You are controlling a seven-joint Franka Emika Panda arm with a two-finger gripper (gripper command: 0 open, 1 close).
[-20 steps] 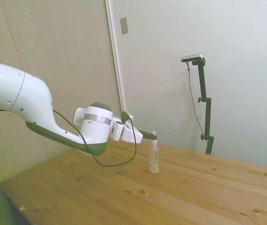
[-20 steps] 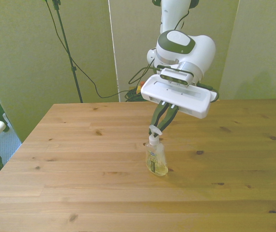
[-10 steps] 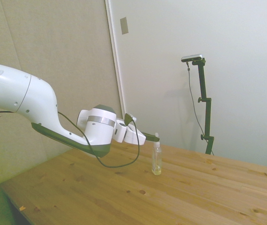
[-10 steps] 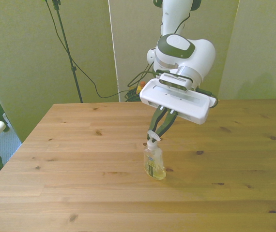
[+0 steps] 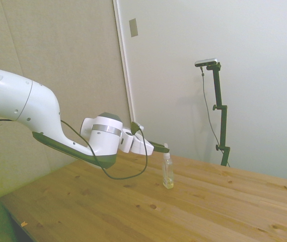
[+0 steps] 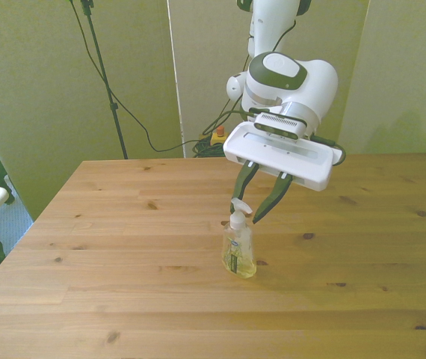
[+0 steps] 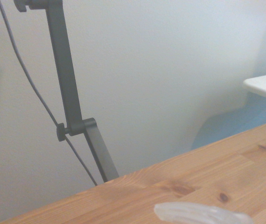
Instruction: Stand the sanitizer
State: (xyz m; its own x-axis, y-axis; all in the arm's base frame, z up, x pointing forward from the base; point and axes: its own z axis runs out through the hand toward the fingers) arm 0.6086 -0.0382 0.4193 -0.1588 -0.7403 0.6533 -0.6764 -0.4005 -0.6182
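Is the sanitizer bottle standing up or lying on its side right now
Upright. The sanitizer stands on its base on the table, pump top up, in both side and front views.

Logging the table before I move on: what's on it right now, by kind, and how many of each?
Sanitizer: 1, upright on the table.
Total: 1.

Wooden table [image 6: 123,284] of knotty pine planks, sanitizer [image 6: 239,250] standing upright near its middle
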